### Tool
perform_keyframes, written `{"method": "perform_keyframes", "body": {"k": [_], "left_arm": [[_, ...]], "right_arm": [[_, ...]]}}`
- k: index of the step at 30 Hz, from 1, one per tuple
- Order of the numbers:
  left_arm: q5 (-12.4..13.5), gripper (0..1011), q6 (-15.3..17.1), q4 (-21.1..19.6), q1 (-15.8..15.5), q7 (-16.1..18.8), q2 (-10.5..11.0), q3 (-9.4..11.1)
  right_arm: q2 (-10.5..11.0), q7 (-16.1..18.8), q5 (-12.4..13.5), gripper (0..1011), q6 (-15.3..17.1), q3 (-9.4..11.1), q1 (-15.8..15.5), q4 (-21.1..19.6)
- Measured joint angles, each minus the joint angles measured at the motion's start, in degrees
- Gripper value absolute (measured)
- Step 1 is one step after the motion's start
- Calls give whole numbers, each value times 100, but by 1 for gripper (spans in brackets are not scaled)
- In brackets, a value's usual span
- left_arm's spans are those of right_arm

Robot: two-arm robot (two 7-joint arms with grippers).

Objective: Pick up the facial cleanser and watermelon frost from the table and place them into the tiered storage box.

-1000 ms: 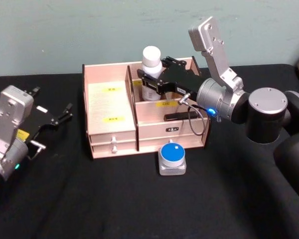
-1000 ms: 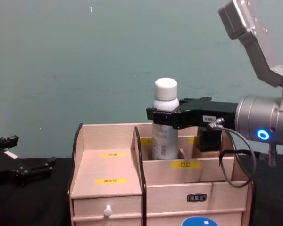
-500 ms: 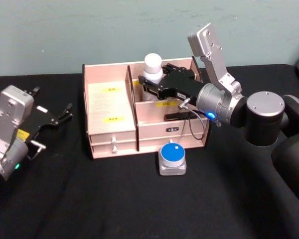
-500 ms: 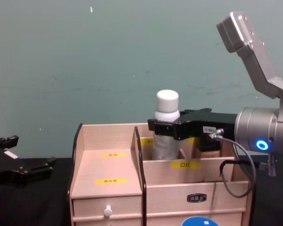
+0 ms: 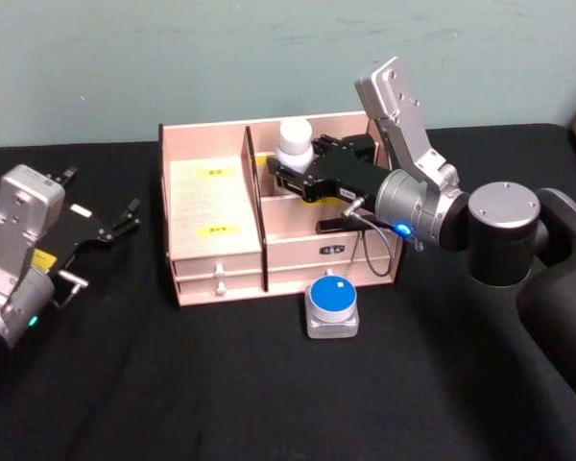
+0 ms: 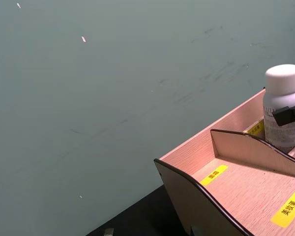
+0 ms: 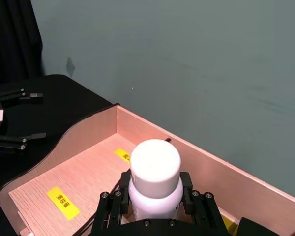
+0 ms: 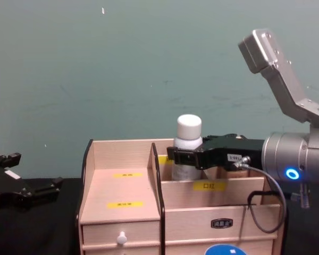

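Observation:
The facial cleanser (image 5: 294,142), a white bottle with a rounded cap, stands upright in the rear compartment of the tiered storage box (image 5: 209,206). My right gripper (image 5: 290,175) is shut on its body just below the cap, with black fingers (image 7: 110,202) on either side of the bottle (image 7: 155,164). From the chest, the bottle's top (image 8: 189,133) rises above the box's divider (image 8: 155,175). The watermelon frost (image 5: 331,304), a squat jar with a blue lid, sits on the table in front of the box. My left gripper (image 5: 110,230) rests open at the far left.
The box (image 6: 226,182) has yellow labels and two front drawers with white knobs (image 5: 218,279). The black tablecloth (image 5: 221,384) stretches in front and to both sides. A teal wall (image 8: 122,64) stands close behind the box.
My right gripper has lowered the facial cleanser deeper into the rear compartment, and the arm has shifted slightly left. The left arm and the jar have not moved.

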Motion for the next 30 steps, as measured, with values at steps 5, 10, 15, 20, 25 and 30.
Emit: {"method": "perform_keyframes", "body": {"k": [5, 10, 15, 20, 25, 30], "left_arm": [[0, 1009, 0, 0, 0, 0, 0, 0], [0, 1010, 0, 0, 0, 0, 0, 0], [0, 1010, 0, 0, 0, 0, 0, 0], [0, 1010, 0, 0, 0, 0, 0, 0], [0, 1010, 0, 0, 0, 0, 0, 0], [0, 1009, 0, 0, 0, 0, 0, 0]], "right_arm": [[-9, -2, -17, 611, 34, -5, 6, 19], [-7, -3, -17, 611, 35, -5, 6, 17], [-6, -3, -17, 611, 35, -4, 6, 13], [-4, -5, -15, 748, 33, -2, 6, 10], [-3, -5, -13, 874, 31, -2, 4, 8], [-1, -6, -11, 992, 29, -3, 2, 4]]}}
